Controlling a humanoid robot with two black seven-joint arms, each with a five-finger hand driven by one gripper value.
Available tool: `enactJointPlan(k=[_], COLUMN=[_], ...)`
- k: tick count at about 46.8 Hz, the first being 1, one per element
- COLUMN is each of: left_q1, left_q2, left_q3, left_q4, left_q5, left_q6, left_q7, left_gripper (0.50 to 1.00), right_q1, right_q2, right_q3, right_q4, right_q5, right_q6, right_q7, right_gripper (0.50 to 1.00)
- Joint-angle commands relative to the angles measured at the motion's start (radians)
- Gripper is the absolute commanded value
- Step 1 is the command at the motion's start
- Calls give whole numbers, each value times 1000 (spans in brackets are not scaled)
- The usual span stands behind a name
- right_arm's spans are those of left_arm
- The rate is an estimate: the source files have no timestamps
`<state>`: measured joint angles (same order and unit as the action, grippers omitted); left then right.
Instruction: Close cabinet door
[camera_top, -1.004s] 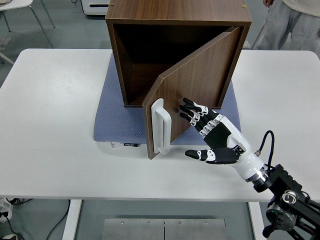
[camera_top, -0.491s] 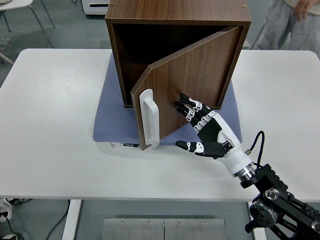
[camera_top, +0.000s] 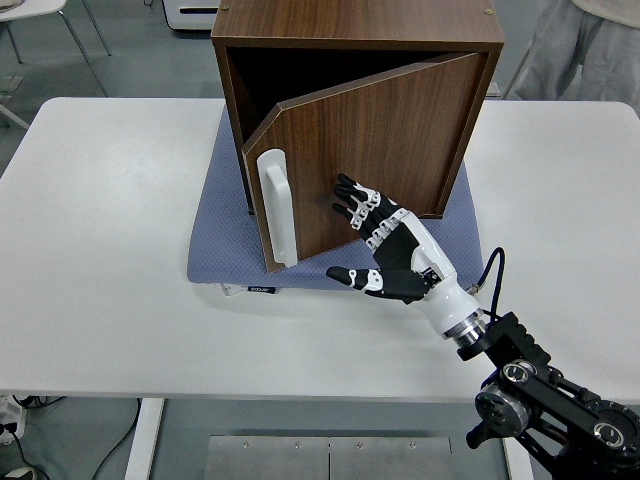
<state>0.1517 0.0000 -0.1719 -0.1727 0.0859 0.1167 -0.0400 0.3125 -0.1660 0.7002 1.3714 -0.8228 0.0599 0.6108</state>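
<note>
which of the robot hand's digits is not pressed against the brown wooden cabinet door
The thumb of the right hand: it juts left beneath the door, while the four fingers rest their tips against its panel.

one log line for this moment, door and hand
right hand: open, fingertips on door face | cabinet door: partly open | handle: untouched | left hand: not visible

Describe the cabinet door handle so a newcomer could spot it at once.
Find the brown wooden cabinet standing on the blue mat mid-table. Its door hangs partly open; the handle is the upright white bar near the door's free left edge, the only white part on the wood.
</note>
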Motion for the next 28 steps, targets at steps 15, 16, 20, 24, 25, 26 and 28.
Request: enactJointPlan(k=[15,16,20,24,25,26,28], left_q1=[0,0,0,0,0,0,0], left_q2=[0,0,0,0,0,0,0], left_q3=[0,0,0,0,0,0,0], left_q4=[1,1,-1,1,1,-1,1], left_q5=[0,0,0,0,0,0,0], left_q6=[0,0,0,0,0,0,0], left_q7=[0,0,0,0,0,0,0], left_gripper=[1000,1000,1000,1000,1000,1000,1000], right_q1=[71,71,100,131,135,138,143], right_q2=[17,17,25,26,26,25,26], right_q3=[-67,-67,-94,-120,-123,-125,-125], right_q4=[-41,-41,-69,-81,-83,-84,-87], right_q5=[-1,-1,-1,-1,-1,-1,1], right_q6=[-19,-19,-19,-19,-19,-20,-20], right_q7=[0,0,0,0,0,0,0], right_gripper=[1000,1000,1000,1000,1000,1000,1000])
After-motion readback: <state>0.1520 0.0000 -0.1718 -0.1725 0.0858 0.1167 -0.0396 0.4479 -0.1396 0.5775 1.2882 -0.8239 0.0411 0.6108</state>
